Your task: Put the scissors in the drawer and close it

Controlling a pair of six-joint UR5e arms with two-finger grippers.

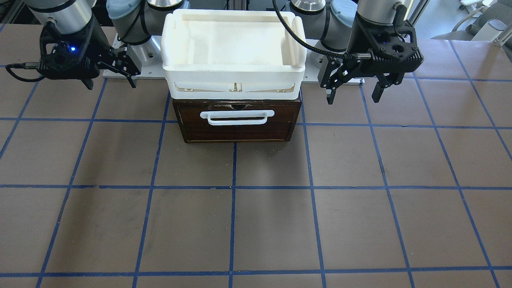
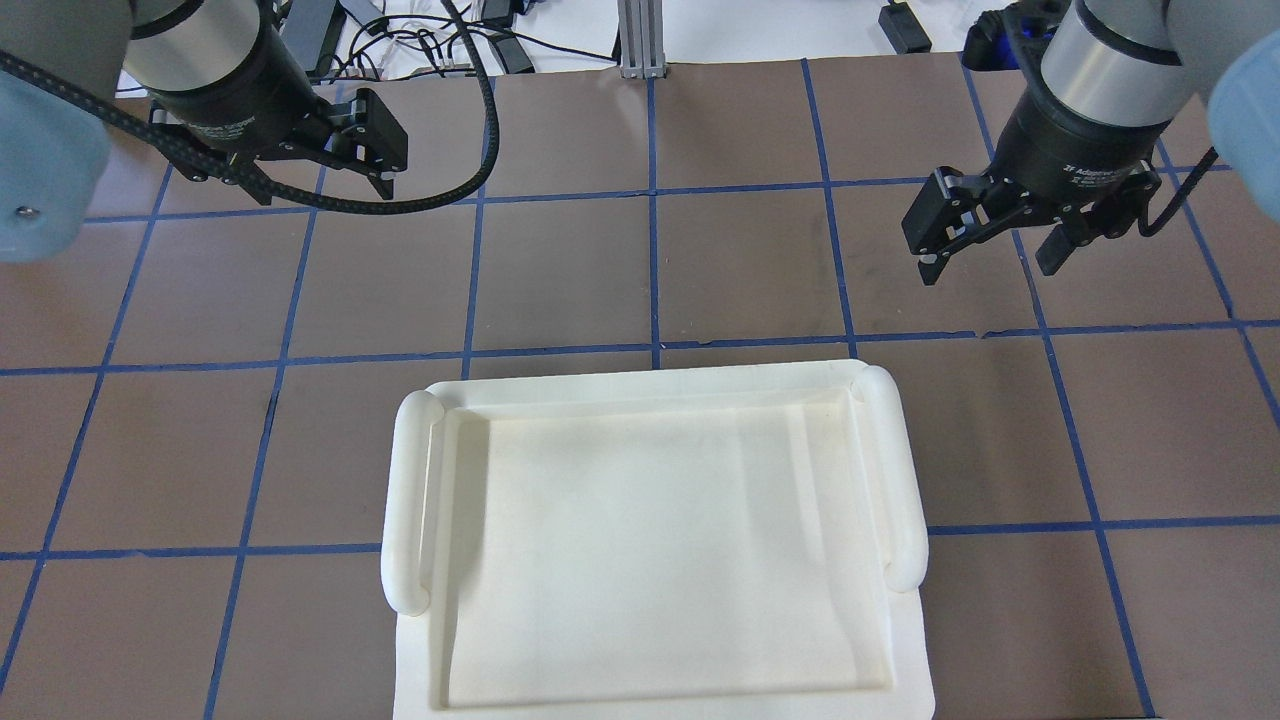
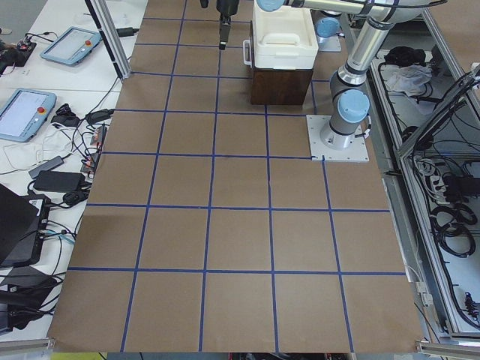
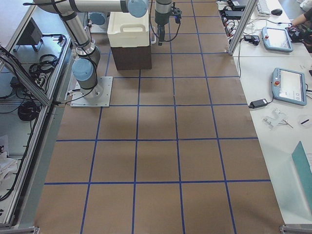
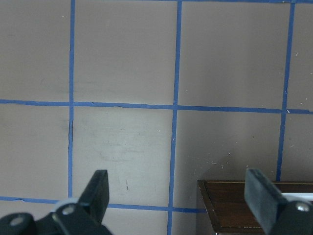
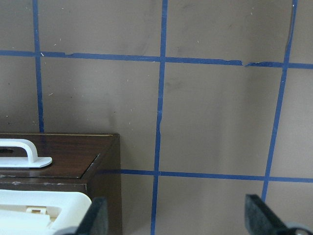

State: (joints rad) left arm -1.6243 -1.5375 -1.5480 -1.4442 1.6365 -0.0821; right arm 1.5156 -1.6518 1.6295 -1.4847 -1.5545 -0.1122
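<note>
Left gripper (image 1: 354, 96), on the right of your front-facing view, hangs above the table (image 1: 280, 224) with its fingers spread wide and nothing between them. The right gripper (image 1: 110, 83), on the opposite side, is spread the same way. Between them you see the drawer (image 1: 240, 134): its dark brown front sits flush in the wooden case (image 1: 188, 103), shut, with the white bar handle (image 1: 239, 116) across it. A white tray (image 1: 234, 74) rests on top of the case, and all it shows you inside is its own pale floor. The scissors appear in none of your views, so you cannot tell where they lie; the drawer's inside is hidden.

From overhead, the tray covers the case entirely. Both grippers hover beyond its far edge, one to each side, fingers parted.

Your left side view shows the tray stacked on the dark case at the table's far end; the grippers are too small there to judge. The right side view gives the same stack.

Your left wrist camera looks down between two parted fingers at the gridded table, with a corner of the case at lower right. The right wrist camera shows parted fingers too, plus the case's corner, one end of the handle and a tray corner at lower left.
</note>
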